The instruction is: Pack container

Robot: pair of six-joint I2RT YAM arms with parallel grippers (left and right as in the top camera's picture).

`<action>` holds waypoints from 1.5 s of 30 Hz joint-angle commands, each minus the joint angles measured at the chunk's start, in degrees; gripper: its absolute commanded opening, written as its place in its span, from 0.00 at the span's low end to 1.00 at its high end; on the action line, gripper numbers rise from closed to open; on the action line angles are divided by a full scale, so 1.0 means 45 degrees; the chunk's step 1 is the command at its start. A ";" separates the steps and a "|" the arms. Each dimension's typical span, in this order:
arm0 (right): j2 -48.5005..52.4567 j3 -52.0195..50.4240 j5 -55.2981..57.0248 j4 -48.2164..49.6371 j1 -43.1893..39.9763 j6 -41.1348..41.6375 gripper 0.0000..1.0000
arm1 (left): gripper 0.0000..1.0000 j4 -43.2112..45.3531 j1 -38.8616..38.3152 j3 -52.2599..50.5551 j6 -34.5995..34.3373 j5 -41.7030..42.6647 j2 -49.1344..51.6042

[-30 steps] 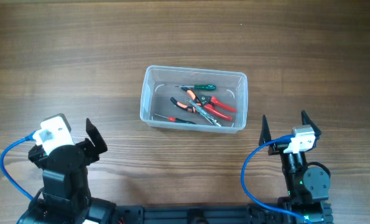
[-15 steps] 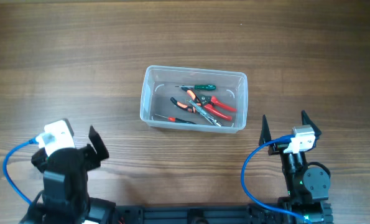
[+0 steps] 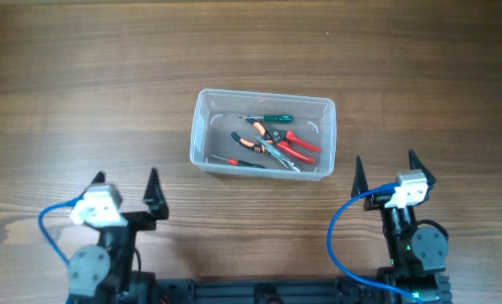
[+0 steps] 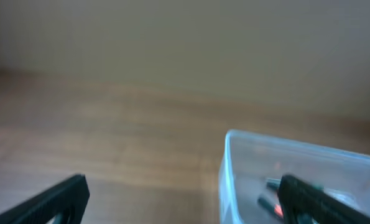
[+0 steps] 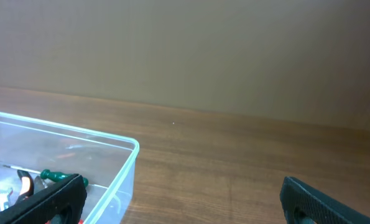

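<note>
The clear plastic container (image 3: 202,135) stands in the middle of the wooden table and holds several hand tools: red-handled pliers (image 3: 301,146), orange-handled pliers (image 3: 260,133), a green-handled screwdriver (image 3: 275,118) and a thin red screwdriver (image 3: 234,161). My left gripper (image 3: 125,187) is open and empty at the front left, well short of the container. My right gripper (image 3: 386,166) is open and empty at the front right. The left wrist view shows the container's corner (image 4: 229,162), blurred. The right wrist view shows its rim (image 5: 125,163) and the green handle (image 5: 55,177).
Blue cables loop beside both arm bases (image 3: 48,241) (image 3: 339,245). A plain wall rises behind the table's far edge in the wrist views (image 5: 185,50).
My left arm has moved sideways toward the middle and turned, so its open fingers now point at the container. The right arm and the container have not moved.
</note>
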 commanded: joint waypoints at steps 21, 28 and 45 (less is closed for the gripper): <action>-0.0107 -0.0005 0.0165 0.0083 0.0049 0.0214 1.00 | 1.00 0.4255 0.1700 -0.4197 0.1909 0.4362 -0.0141; -0.0107 -0.0005 0.0165 0.0083 0.0049 0.0214 1.00 | 1.00 0.4274 0.1695 -0.4197 0.1904 0.4488 -0.0141; -0.0107 -0.0005 0.0165 0.0083 0.0049 0.0214 1.00 | 1.00 0.4274 0.1700 -0.4197 0.1914 0.4483 -0.0136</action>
